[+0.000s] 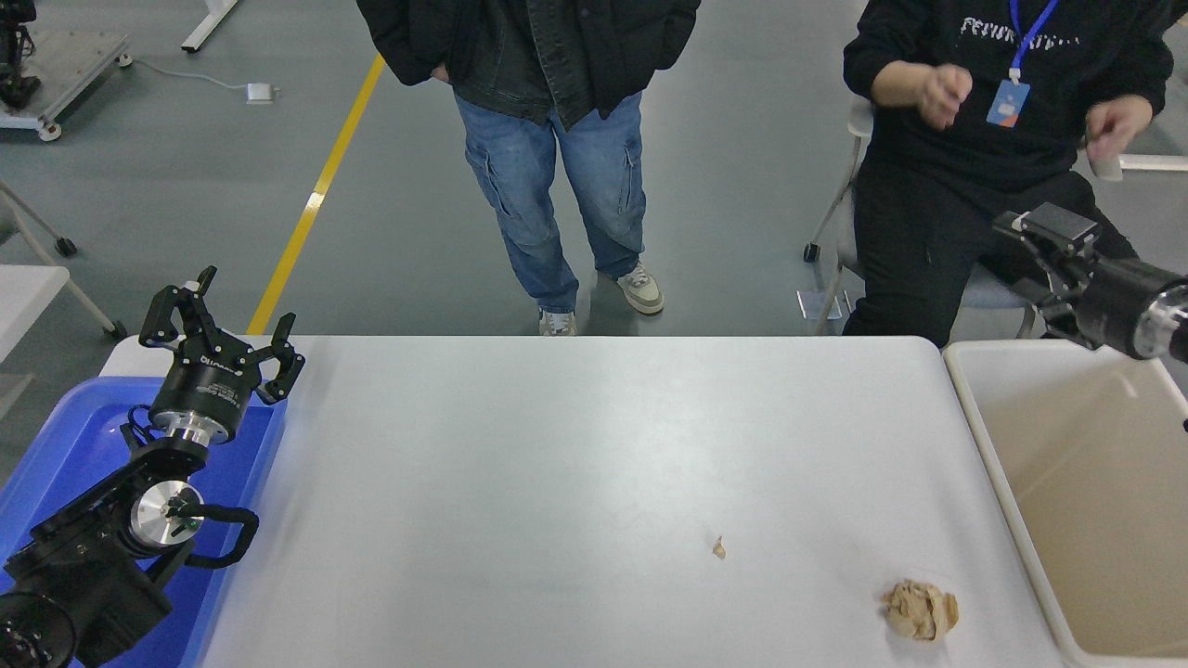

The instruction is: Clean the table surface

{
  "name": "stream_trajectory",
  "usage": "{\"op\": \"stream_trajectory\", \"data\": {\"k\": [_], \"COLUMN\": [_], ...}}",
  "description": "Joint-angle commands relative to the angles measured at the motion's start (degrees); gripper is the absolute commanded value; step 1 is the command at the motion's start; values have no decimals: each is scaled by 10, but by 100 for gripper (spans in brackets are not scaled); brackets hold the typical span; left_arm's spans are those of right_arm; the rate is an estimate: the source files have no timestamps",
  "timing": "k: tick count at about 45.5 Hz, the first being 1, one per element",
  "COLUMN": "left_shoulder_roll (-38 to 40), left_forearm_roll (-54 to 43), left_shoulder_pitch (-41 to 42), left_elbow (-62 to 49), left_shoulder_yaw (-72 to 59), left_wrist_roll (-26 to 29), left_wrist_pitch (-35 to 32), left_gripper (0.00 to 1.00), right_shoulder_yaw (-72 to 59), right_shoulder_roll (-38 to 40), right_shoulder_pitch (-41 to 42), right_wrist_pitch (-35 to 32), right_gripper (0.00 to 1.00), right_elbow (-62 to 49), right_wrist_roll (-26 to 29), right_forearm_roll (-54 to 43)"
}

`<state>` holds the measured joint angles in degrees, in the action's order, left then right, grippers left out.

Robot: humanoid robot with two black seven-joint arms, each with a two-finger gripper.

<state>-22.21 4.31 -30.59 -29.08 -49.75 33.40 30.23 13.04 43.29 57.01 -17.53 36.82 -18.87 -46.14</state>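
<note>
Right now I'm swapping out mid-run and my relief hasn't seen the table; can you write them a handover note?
Left gripper: open, empty, parked over the blue tray.
Right gripper: raised at the right edge beyond the beige bin, carrying nothing visible; finger state unclear.
On the table surface: a crumpled brown paper wad near the front right, and a small scrap left of it.
Done: nothing visibly binned.
Left: wad and scrap need clearing, probably into the beige bin.
Two people are at the far side.

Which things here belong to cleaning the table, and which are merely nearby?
Job: table surface; crumpled paper wad; small scrap; beige bin; right gripper.
Nearby: blue tray; left gripper, parked; two people.
</note>
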Motion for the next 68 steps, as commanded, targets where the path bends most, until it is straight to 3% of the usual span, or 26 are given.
{"op": "stream_trajectory", "data": {"k": [1, 11, 23, 43, 55, 68], "left_shoulder_roll": [1, 0, 0, 1, 1, 0], "left_forearm_roll": [0, 0, 0, 0, 0, 0], "left_shoulder_pitch": [0, 0, 0, 0, 0, 0], "left_elbow": [1, 0, 0, 0, 0, 0], "left_shoulder_yaw": [0, 0, 0, 0, 0, 0], "left_wrist_roll": [0, 0, 0, 0, 0, 0], "left_wrist_pitch": [0, 0, 0, 0, 0, 0], "left_gripper": [100, 100, 100, 100, 100, 100], "right_shoulder_yaw": [-173, -250, -244, -290, -297, -293], "right_shoulder_roll": [21, 54, 140, 138, 154, 160], "right_shoulder_pitch": [85, 128, 121, 93, 82, 36], "right_wrist_pitch": [-3, -3, -1, -1, -1, 17], "right_gripper": [99, 99, 98, 98, 98, 98], "right_elbow": [7, 57, 221, 302, 378, 387], "right_wrist_roll": [-36, -87, -91, -96, -96, -96], "right_forearm_roll": [-108, -161, -246, -437, -453, -468]}}
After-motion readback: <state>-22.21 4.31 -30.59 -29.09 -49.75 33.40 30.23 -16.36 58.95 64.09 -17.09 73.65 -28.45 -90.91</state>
